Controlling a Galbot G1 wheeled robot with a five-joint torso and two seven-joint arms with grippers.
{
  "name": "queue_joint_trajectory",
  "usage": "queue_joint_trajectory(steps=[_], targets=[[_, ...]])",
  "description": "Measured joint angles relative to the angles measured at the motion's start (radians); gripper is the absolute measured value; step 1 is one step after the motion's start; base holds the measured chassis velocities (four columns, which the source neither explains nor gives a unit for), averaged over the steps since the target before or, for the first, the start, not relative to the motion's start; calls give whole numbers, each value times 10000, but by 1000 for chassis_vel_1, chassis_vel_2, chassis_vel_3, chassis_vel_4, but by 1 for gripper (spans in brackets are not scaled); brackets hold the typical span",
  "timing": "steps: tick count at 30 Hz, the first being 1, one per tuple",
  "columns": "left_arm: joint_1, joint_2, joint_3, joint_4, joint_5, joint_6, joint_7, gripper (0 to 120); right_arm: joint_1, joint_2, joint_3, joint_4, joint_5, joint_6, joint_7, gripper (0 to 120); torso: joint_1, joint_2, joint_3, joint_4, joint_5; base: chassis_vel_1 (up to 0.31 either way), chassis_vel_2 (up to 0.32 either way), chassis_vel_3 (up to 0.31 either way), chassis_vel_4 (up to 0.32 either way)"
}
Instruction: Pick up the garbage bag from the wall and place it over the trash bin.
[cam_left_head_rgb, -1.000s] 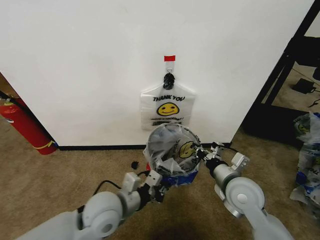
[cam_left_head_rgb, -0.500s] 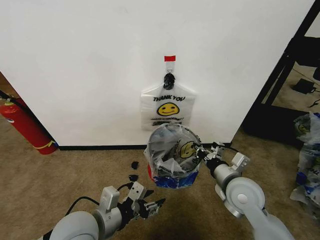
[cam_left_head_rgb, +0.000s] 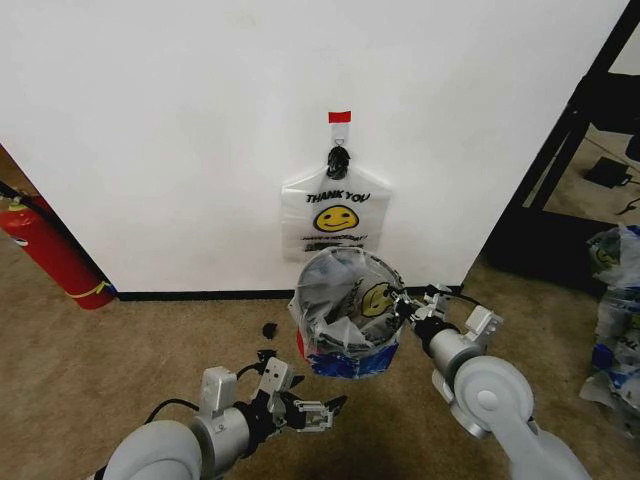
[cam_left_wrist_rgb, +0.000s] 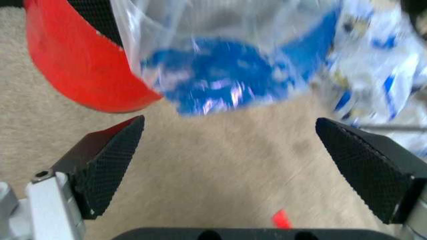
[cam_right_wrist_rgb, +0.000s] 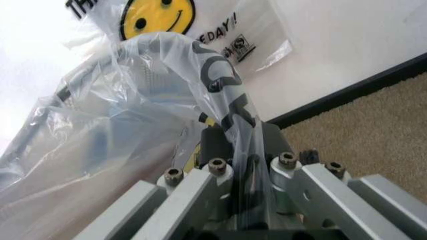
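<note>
The garbage bag (cam_left_head_rgb: 345, 300) is draped over the mouth of the trash bin (cam_left_head_rgb: 299, 346), its smiley facing right and a blue patch (cam_left_head_rgb: 355, 362) hanging low in front. My right gripper (cam_left_head_rgb: 405, 305) sits at the bin's right rim, shut on a fold of the bag; the right wrist view shows the garbage bag (cam_right_wrist_rgb: 120, 125) running into the right gripper (cam_right_wrist_rgb: 243, 167). My left gripper (cam_left_head_rgb: 322, 411) is open above the carpet, short of the bin. In the left wrist view the left gripper (cam_left_wrist_rgb: 233, 160) is empty, facing the bin's red base (cam_left_wrist_rgb: 73, 65) and the blue patch (cam_left_wrist_rgb: 213, 75).
A second smiley bag (cam_left_head_rgb: 335, 215) hangs from the red-taped hook (cam_left_head_rgb: 340, 117) on the white wall (cam_left_head_rgb: 180, 130), just behind the bin. A red fire extinguisher (cam_left_head_rgb: 45, 250) leans at the left. A black frame (cam_left_head_rgb: 570, 150) and more bags (cam_left_head_rgb: 615, 300) stand at the right. A small black piece (cam_left_head_rgb: 268, 329) lies on the carpet.
My left gripper has let go of the bag's lower edge and drawn back from the bin toward me, open. The right gripper has stayed on the bag at the rim.
</note>
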Motion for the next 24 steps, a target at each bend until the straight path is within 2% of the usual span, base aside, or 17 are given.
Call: queue_joint_trajectory(steps=[3,11,17,18,23,24], targets=[[-284,-121,-68,190,-757,-158,-121,100,23,0,-10,-23,-20,0,-9,1,1,0,0,0,6,0,0,0,0],[-531,-229,52,411,-1016,-338,-123,95,56,-5,-8,-71,-33,0,-23,1,1,0,0,1,5,0,0,0,0],[-750,-431,430,740,-840,-547,-44,70,77,11,-6,-107,-39,2,-33,1,1,0,0,1,6,0,0,0,0],[-750,-431,430,740,-840,-547,-44,70,77,11,-6,-107,-39,2,-33,1,1,0,0,1,6,0,0,0,0],[-853,-529,564,834,-813,-608,-23,52,112,28,-22,-151,-40,13,-51,1,1,0,0,0,5,0,0,0,0],[-850,-543,579,837,-806,-617,-23,45,134,51,-38,-163,-40,15,-55,1,1,0,0,2,5,0,0,0,0]])
